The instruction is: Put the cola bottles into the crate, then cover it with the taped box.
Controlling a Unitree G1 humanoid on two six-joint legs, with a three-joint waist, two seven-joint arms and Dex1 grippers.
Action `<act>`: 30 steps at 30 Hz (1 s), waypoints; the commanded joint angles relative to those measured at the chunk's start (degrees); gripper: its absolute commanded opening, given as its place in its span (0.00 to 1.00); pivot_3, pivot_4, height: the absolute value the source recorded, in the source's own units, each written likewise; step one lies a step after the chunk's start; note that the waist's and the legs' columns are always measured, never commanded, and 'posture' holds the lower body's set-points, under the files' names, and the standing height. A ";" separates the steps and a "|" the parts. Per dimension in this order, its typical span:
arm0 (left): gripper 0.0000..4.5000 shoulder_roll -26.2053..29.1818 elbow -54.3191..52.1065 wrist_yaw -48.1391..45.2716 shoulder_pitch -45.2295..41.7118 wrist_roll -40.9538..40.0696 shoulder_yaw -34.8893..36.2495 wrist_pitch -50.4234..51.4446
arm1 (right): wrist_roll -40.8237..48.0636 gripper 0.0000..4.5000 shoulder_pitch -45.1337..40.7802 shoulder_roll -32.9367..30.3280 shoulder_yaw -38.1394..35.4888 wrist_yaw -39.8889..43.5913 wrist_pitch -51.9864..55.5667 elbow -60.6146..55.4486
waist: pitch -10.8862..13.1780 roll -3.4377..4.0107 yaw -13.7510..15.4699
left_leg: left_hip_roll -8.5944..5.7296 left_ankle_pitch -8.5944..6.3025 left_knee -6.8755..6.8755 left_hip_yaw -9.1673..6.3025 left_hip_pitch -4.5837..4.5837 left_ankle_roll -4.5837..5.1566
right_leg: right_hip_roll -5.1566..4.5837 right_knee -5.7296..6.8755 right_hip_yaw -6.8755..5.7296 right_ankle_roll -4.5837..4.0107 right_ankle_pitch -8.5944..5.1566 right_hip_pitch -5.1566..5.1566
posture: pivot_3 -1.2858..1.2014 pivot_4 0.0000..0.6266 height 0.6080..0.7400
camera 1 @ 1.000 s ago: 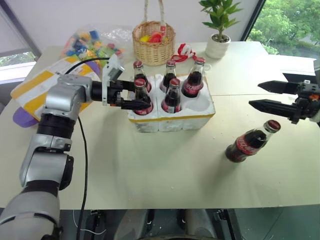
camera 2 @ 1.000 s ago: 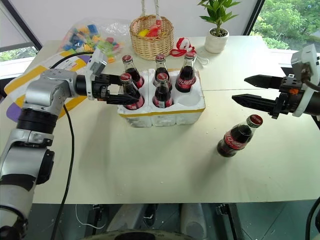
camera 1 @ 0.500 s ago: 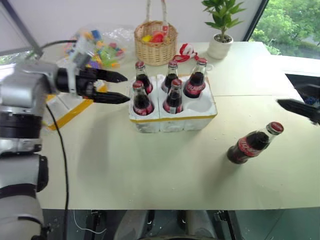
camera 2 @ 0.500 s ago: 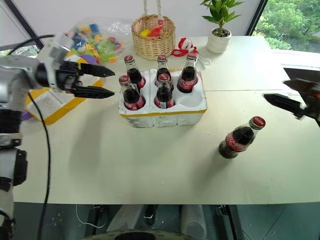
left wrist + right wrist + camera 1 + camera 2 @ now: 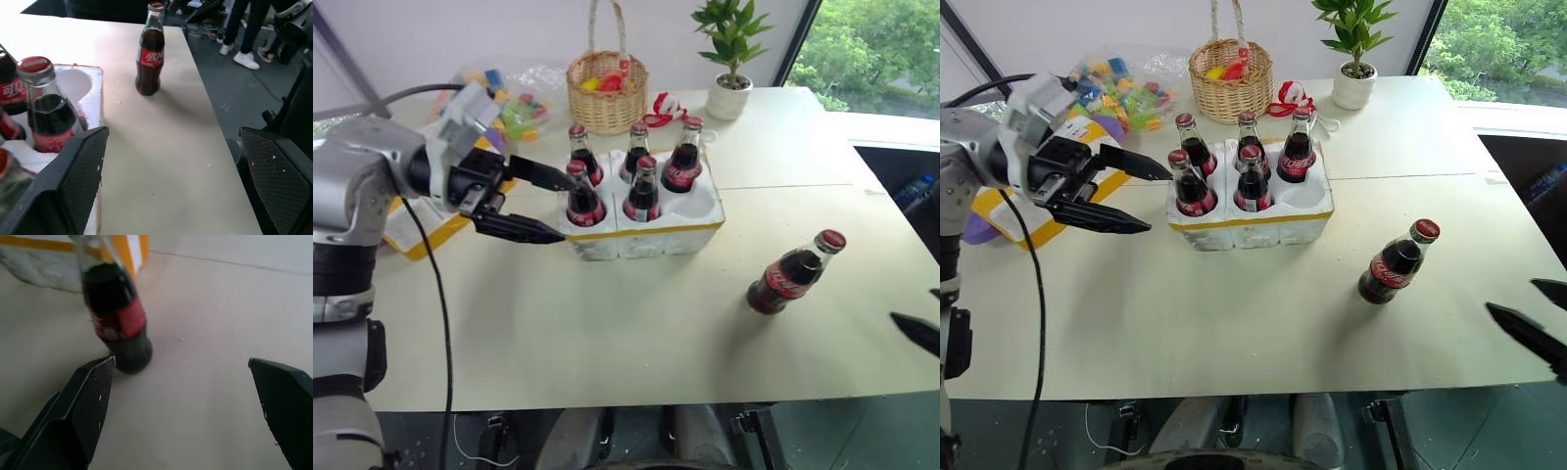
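Cola bottles: five [image 5: 642, 186] are seen standing upright in the wells of the crate; a sixth bottle [image 5: 789, 275] is left standing on the bare counter, well apart from the crate toward the robot's right.
Crate: the low white foam block [image 5: 646, 230] with a thin yellow band is set near the middle of the counter; one well [image 5: 697, 204], at the near right corner, is seen empty.
Taped box: the white box with wide yellow bands [image 5: 1018, 211] lies at the left side of the counter, partly hidden by the left arm; nothing has been set over the crate.
Left pincer: the left pincer [image 5: 546, 206] is held wide and empty, just beside the crate's left end, its tips pointed toward the bottles but touching none.
Right pincer: the right pincer [image 5: 1540, 311] is seen at the counter's near right edge, spread wide and holding nothing; the loose bottle is seen beyond the left finger's tip in the right wrist view, apart from both fingers.
Progress: five of six bottles are judged placed; the last bottle and the covering are judged left to do.
Surroundings: a wicker basket [image 5: 603, 94], a potted plant [image 5: 729, 61] and a bag of colourful toys [image 5: 514, 98] are ranged along the far edge of the counter [image 5: 636, 323].
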 commanded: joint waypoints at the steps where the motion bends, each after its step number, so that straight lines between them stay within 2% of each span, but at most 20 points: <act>1: 0.99 0.56 -1.03 -0.21 -1.33 -1.70 -0.79 -1.24 | 3.25 1.00 -0.41 2.21 3.42 -5.56 -0.68 -4.95 | 0.00 0.00 0.38 | -0.01 0.03 0.00 0.01 -0.01 0.07 | -0.01 0.00 0.00 0.01 0.01 -0.02 | 0.52 0.24 0.94; 9: 0.99 -0.60 -0.89 -0.21 -2.26 -1.80 -2.71 -2.07 | 5.75 1.00 -3.65 3.76 13.83 -14.54 -2.74 -6.46 | 0.00 -0.08 0.60 | -0.04 0.06 0.00 0.00 -0.06 0.16 | -0.02 -0.01 0.00 0.00 0.01 -0.05 | 0.52 0.24 0.94; 20: 0.99 -1.14 -1.85 -0.13 -1.97 -1.05 -2.01 -1.73 | 2.75 1.00 -9.97 1.65 25.01 -19.69 -5.90 0.09 | 0.00 -0.08 0.51 | -0.04 0.08 -0.03 0.00 -0.06 0.18 | -0.01 -0.01 0.00 0.00 0.02 -0.08 | 0.52 0.24 0.94; 30: 0.99 -1.57 -2.35 1.08 -2.30 -0.93 -1.57 -1.57 | -0.82 1.00 -12.00 2.07 31.58 -21.23 -9.37 4.82 | 0.00 -0.08 0.52 | -0.04 0.08 -0.03 0.00 -0.06 0.19 | 0.01 -0.01 -0.01 0.01 0.02 -0.08 | 0.52 0.24 0.94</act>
